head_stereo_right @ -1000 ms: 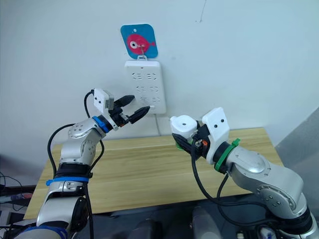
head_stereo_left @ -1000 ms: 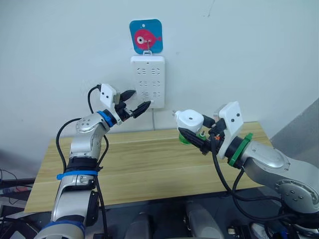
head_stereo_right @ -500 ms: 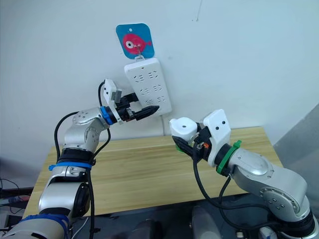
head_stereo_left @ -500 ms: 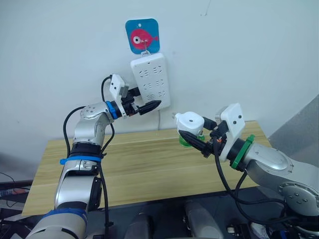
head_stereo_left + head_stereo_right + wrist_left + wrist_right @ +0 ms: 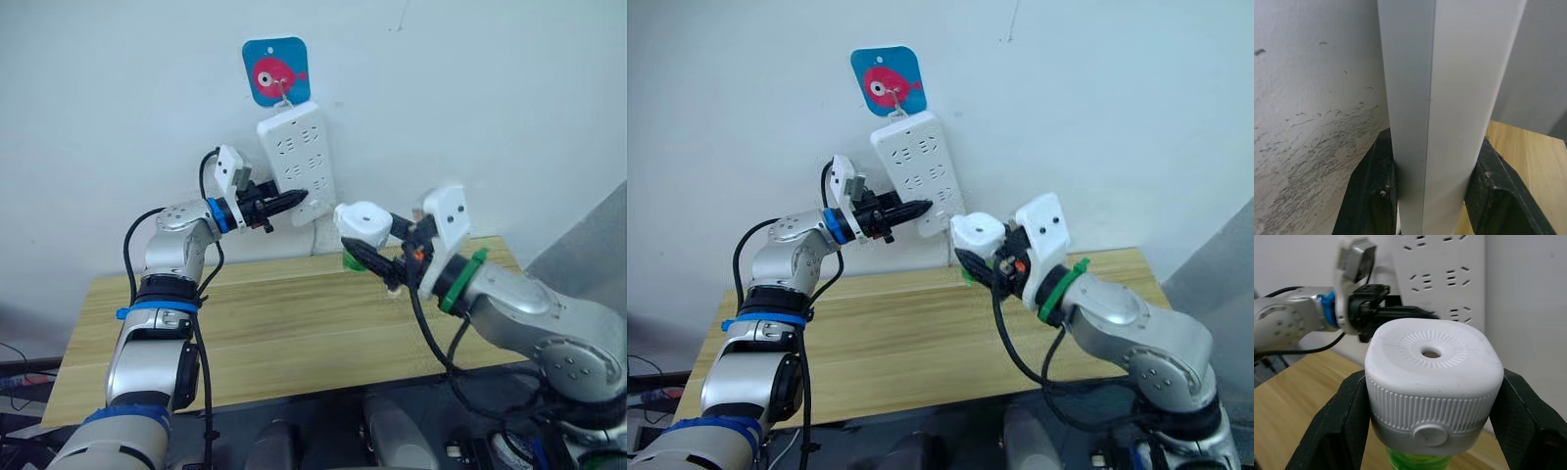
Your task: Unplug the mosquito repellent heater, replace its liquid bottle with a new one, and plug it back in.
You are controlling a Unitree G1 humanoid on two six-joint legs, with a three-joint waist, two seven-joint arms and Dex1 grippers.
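The mosquito repellent heater (image 5: 362,221), a white rounded unit with a vent disc on top, has a green liquid bottle (image 5: 353,261) under it. My right gripper (image 5: 366,245) is shut on its sides, holding it in the air just right of the white power strip (image 5: 294,157) on the wall. In the right wrist view the heater (image 5: 1432,367) sits between both fingers (image 5: 1339,426). My left gripper (image 5: 294,199) is shut on the strip's lower edge. In the left wrist view both black fingers (image 5: 1371,196) press the strip (image 5: 1449,98), which hangs tilted.
A blue hook plate with a red fish (image 5: 275,71) holds the strip at its top. The wooden table (image 5: 294,323) runs below both arms against the white wall. A white cable (image 5: 313,233) drops from the strip behind the table.
My left gripper has reached up to the strip's lower edge and closed on it, and the strip now hangs tilted. My right arm has carried the heater slightly up and left, a little closer to the strip.
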